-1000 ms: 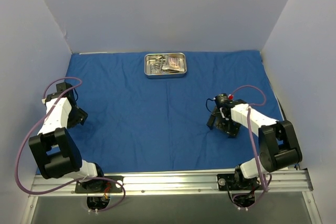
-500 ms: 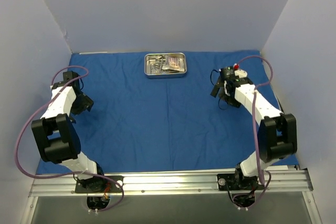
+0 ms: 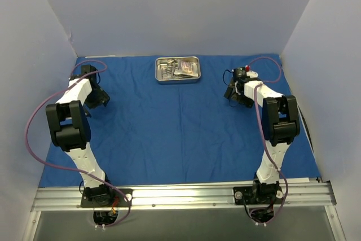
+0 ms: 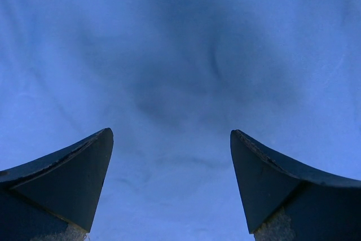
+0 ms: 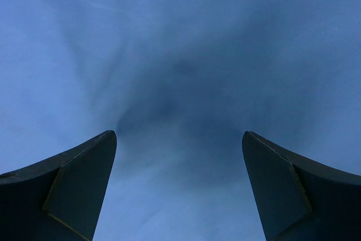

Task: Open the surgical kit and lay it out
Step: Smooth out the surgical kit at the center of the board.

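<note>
blue cloth (image 3: 180,131) lies flat, tray (image 3: 177,82) at its far edge, both jaws open wide.

I count one blue cloth wrap (image 3: 169,128), spread under both sets of jaws. One steel tray (image 3: 178,82) sits beyond and between them; its silver instruments (image 3: 167,70) and packets (image 3: 186,69) are too small to number. Two grippers: left gripper (image 4: 172,134), right gripper (image 5: 179,134), two dark fingers (image 4: 67,179) each.
</note>
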Available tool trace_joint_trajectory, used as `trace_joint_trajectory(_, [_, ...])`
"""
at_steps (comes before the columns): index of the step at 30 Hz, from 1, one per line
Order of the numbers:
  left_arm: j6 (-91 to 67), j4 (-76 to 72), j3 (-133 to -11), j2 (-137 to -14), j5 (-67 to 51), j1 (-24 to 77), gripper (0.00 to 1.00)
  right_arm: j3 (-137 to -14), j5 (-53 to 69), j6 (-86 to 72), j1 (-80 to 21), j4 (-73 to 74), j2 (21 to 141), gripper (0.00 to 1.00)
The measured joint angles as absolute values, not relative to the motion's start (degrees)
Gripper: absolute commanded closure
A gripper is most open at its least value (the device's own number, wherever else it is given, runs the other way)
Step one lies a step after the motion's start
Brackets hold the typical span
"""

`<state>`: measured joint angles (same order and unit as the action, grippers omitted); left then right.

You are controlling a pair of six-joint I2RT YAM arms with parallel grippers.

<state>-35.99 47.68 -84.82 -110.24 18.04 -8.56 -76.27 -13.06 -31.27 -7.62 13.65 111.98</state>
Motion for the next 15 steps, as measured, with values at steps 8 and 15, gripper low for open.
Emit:
trace_joint_trajectory(8, [-35.7,48.18,-85.76,-116.66,16.29,-8.23,0.06,-74.06,-13.28,-31.22,-3.29,11.46,113.32,0.1])
trace_joint_trajectory(15, [-35.7,48.77,-86.63,-117.25,15.66,-8.12,0.06,-74.08,-14.13,-33.23,-1.43,11.46,113.71,0.11])
